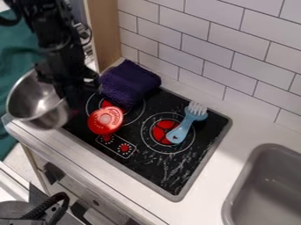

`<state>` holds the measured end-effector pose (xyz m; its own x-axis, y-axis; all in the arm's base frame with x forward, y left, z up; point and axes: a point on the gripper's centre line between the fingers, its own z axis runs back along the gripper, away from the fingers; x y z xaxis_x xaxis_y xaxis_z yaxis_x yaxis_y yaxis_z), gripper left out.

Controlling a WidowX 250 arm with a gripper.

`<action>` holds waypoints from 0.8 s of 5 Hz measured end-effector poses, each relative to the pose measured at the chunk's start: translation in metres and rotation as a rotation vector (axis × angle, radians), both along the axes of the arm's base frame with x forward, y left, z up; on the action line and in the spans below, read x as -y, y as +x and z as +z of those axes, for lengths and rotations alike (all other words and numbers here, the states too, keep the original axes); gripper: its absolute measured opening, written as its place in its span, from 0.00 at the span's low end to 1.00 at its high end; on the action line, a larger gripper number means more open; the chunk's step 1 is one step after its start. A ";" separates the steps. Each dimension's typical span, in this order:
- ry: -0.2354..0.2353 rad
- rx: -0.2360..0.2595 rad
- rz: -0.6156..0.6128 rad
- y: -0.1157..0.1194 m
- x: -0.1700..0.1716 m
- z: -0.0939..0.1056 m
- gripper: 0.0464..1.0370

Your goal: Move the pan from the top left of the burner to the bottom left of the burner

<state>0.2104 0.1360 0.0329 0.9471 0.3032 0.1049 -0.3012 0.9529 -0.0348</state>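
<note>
Far L: silver pan (36, 99), empty as far as its inside shows, tilted, out past the L end of the black stove (150, 169) & overlapping the counter (70, 151) edge in view. Looks off the surface, tho from this one angle I wouldn't swear to it.

Just R of the pan's bowl, right up against its rim in view, is the black gripper (69, 94), pointing down. It's dark on dark there, but it's clamped on the pan.

Next, purple cloth (128, 82) bunched at the stove's back L, partly over the L burner (140, 115). Red lid (106, 120) w/ a pale centre sits at that burner's front, near the red knobs (124, 148). Then the blue brush (183, 126), bristles toward the wall (241, 52), lying across the R burner (163, 147). Far R, grey sink (267, 189).

Progress: I'd call it partway, prob. mid-transfer. Pan's at the L side but not set flat on the stove's bottom L. Left to do: bring it in over that corner, level it, lower it clear of the lid, let go, back off.
</note>
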 end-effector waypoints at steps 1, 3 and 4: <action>-0.021 -0.011 -0.008 0.002 0.000 -0.018 0.01; 0.002 -0.052 -0.004 0.017 -0.017 -0.038 0.01; 0.016 -0.047 -0.005 0.025 -0.025 -0.040 0.01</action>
<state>0.2355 0.1610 -0.0073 0.9526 0.2970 0.0650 -0.2973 0.9548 -0.0056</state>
